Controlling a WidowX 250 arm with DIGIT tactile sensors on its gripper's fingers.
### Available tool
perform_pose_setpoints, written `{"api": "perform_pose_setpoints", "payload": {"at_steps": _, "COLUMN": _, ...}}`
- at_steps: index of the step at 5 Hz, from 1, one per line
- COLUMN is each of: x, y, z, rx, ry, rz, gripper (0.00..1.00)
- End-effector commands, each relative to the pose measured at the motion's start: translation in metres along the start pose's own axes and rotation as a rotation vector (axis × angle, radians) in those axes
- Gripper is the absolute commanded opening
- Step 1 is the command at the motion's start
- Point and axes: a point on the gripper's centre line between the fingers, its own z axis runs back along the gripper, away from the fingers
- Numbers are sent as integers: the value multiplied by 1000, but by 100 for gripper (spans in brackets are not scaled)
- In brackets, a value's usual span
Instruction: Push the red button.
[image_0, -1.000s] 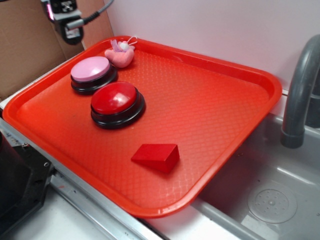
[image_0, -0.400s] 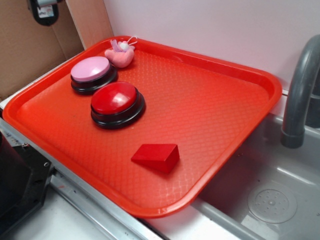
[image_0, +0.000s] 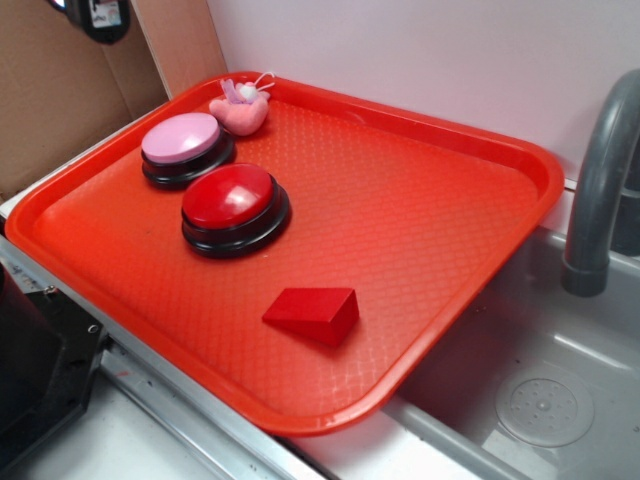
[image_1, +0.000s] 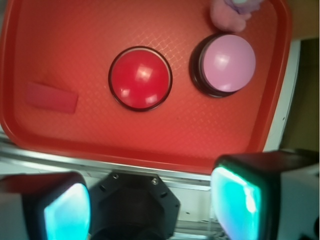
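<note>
The red button (image_0: 229, 197) (image_1: 140, 78), a glossy red dome on a black round base, sits on the left part of the red tray (image_0: 420, 190) (image_1: 75, 40). My gripper (image_1: 152, 205) hangs high above the tray's near-left edge; in the exterior view only a black piece of it (image_0: 100, 15) shows at the top left corner. In the wrist view its two fingers (image_1: 237, 197) stand wide apart with nothing between them. The button lies well away from them, untouched.
A pink-topped button (image_0: 183, 142) (image_1: 225, 64) stands just beyond the red one, with a pink plush toy (image_0: 240, 108) behind it. A red wedge block (image_0: 313, 312) (image_1: 51, 98) lies nearer the front. A grey faucet (image_0: 598, 190) and sink (image_0: 540, 400) are at the right.
The gripper has risen and moved left, from beside the tray's back left corner to almost out of the exterior view. Nothing on the tray has moved.
</note>
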Motion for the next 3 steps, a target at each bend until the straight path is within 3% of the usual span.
{"api": "perform_pose_setpoints", "payload": {"at_steps": 1, "x": 0, "y": 12, "z": 17, "rx": 55, "ry": -181, "rz": 41, "gripper": 100}}
{"api": "perform_pose_setpoints", "payload": {"at_steps": 3, "x": 10, "y": 26, "z": 11, "rx": 34, "ry": -155, "rz": 99, "gripper": 100}}
